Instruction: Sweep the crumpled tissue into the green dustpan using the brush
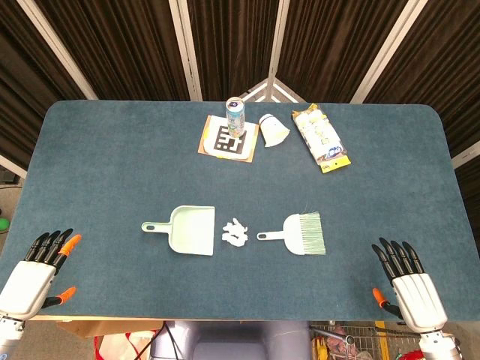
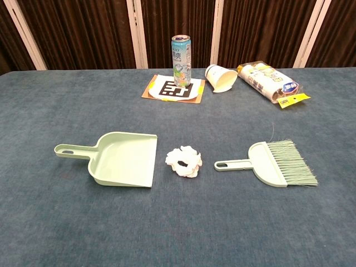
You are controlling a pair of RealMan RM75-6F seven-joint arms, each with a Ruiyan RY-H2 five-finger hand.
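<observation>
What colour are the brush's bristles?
The brush has pale mint-green bristles, matching its body; the chest view shows them best.

Tissue between dustpan and brush

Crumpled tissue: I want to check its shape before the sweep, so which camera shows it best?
The chest view: the crumpled tissue is larger and its folds are clear, lying between the green dustpan and the brush, touching neither. The head view shows it from above, small, mainly giving its position between them.
</observation>
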